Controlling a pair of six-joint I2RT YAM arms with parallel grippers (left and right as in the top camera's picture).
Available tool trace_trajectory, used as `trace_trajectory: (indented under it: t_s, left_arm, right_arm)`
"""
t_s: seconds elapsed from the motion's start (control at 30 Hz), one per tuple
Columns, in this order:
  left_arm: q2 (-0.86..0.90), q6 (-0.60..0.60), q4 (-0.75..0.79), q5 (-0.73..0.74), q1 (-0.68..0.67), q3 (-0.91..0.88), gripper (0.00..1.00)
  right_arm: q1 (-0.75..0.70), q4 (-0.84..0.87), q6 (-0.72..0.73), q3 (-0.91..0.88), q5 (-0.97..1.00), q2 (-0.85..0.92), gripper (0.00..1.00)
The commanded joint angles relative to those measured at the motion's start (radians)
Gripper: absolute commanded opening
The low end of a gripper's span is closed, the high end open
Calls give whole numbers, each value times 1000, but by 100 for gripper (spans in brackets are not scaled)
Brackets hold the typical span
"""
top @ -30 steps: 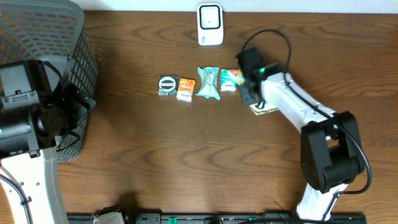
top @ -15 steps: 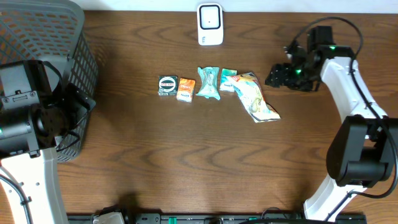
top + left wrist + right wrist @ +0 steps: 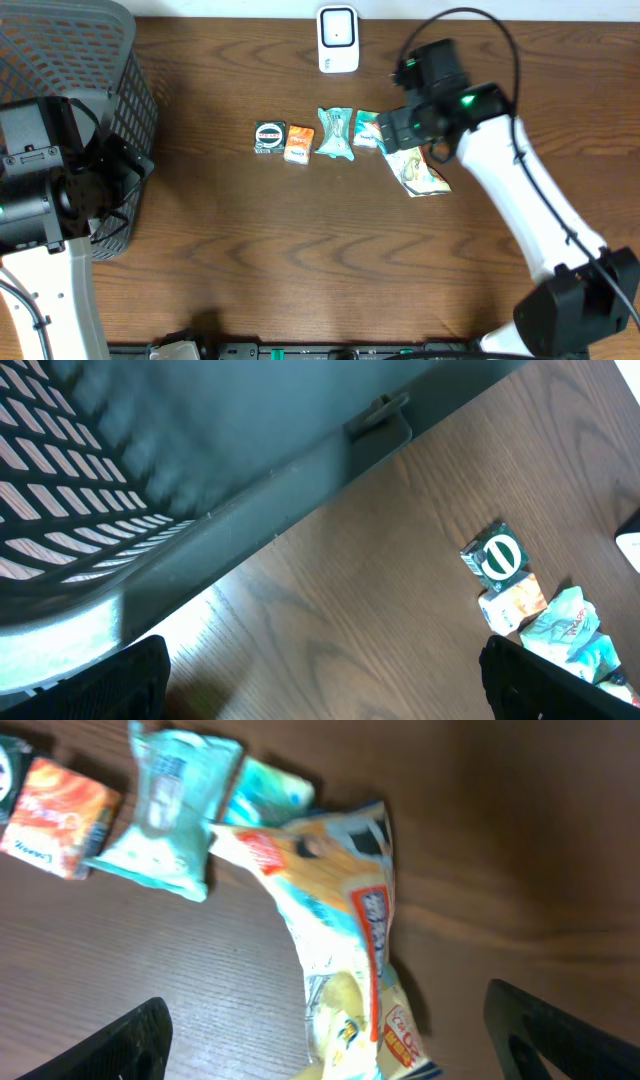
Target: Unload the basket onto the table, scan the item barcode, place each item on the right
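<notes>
Your right end effector (image 3: 325, 1020) hangs over the snack bag (image 3: 345, 920) with its fingers spread wide and nothing between them. The bag lies flat on the bench (image 3: 300, 250), and its upper end touches the small teal packet (image 3: 367, 128). That packet closes a short row. To its left lie a larger teal packet (image 3: 335, 133), an orange packet (image 3: 299, 143) and a dark packet with a round logo (image 3: 269, 137). The white scanner (image 3: 338, 40) stands at the far edge of the bench, well apart from the bag. Your left end effector (image 3: 325, 680) is also wide open and empty, beside the grey basket (image 3: 135, 95) on the left.
</notes>
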Motion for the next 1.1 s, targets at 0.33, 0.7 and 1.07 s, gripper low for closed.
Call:
trace_trajectory:
  t_s: [0.33, 0.7, 1.07]
  left_arm:
    - [-5, -5, -3, -6, 6, 11, 98]
    - [-5, -5, -3, -6, 6, 11, 98]
    - [-5, -5, -3, -6, 6, 11, 98]
  right_arm:
    - [318, 32, 60, 12, 563, 170, 99]
    - [328, 59, 60, 12, 838, 438, 99]
    - [234, 62, 60, 12, 907, 586, 99]
